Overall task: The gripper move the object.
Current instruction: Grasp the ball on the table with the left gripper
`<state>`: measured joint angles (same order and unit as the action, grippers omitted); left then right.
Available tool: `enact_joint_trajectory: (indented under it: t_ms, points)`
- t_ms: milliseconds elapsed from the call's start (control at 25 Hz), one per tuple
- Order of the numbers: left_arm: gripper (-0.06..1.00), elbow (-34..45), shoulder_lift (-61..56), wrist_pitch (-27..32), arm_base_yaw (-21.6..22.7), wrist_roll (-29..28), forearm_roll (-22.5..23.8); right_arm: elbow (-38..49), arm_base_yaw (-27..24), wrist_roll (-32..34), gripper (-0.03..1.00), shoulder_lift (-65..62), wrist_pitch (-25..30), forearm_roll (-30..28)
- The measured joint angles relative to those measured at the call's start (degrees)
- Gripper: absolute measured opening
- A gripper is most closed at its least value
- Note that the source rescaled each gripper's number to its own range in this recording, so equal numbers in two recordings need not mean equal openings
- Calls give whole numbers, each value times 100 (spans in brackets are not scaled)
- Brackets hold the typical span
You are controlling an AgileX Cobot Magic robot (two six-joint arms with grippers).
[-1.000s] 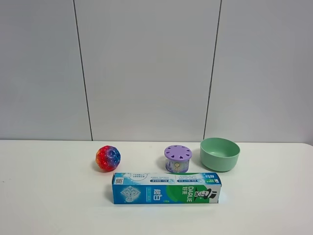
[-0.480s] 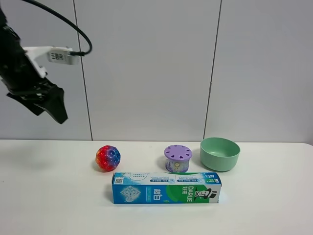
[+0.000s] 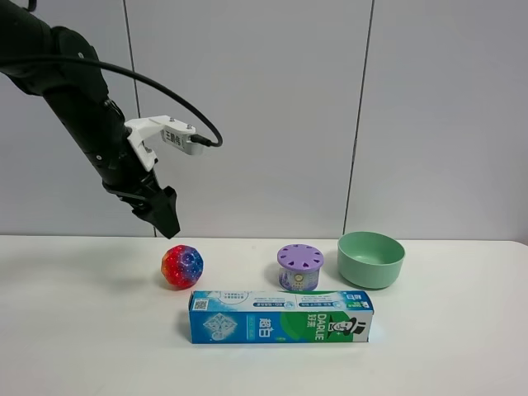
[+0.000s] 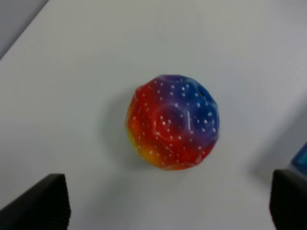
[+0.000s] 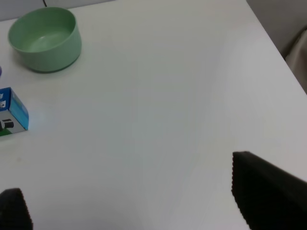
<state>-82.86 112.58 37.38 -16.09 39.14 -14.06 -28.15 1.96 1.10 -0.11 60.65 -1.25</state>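
The object, a dimpled rainbow ball point(image 3: 181, 266), rests on the white table, left of the purple-lidded jar. In the left wrist view the ball point(image 4: 172, 122) lies between and beyond the two black fingertips point(image 4: 36, 203). My left gripper point(image 3: 165, 218) hangs from a thick black arm with a white module point(image 3: 169, 134) and cable. It is just above and slightly left of the ball, not touching it. Its fingers stand wide apart and empty point(image 4: 163, 206). My right gripper point(image 5: 139, 206) is open and empty over bare table, and is out of sight in the exterior high view.
A blue-green toothpaste box point(image 3: 280, 317) lies in front of the ball and jar. The purple-lidded jar point(image 3: 300, 266) and the mint-green bowl point(image 3: 370, 259) stand to the right. The bowl point(image 5: 44, 38) and the box end point(image 5: 12, 115) show in the right wrist view.
The left arm has come in from the upper left and swung down and to the right, bringing its gripper close above the ball. The ball, jar, bowl and box have not moved.
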Motion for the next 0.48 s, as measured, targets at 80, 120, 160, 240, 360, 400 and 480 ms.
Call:
enact_joint_trajectory:
  t_ms: [80, 120, 160, 240, 360, 400, 480]
  points:
    - [100, -23, 206, -141, 0, 11, 6, 0, 0, 0, 100, 0, 0, 0]
    - [100, -68, 297, -150, 0, 11, 6, 0, 0, 0, 100, 0, 0, 0]
    - [100, -129, 402, -145, -12, 11, 6, 0, 0, 0, 100, 0, 0, 0]
    - [100, -297, 590, -74, -43, 11, -14, 0, 0, 0, 100, 0, 0, 0]
    - [100, -576, 781, 22, -107, 6, -164, 0, 0, 0, 100, 0, 0, 0]
    - [100, -649, 827, 27, -123, 6, -219, 0, 0, 0, 100, 0, 0, 0]
    - [100, -750, 943, 37, -159, 6, -263, 0, 0, 0, 100, 0, 0, 0]
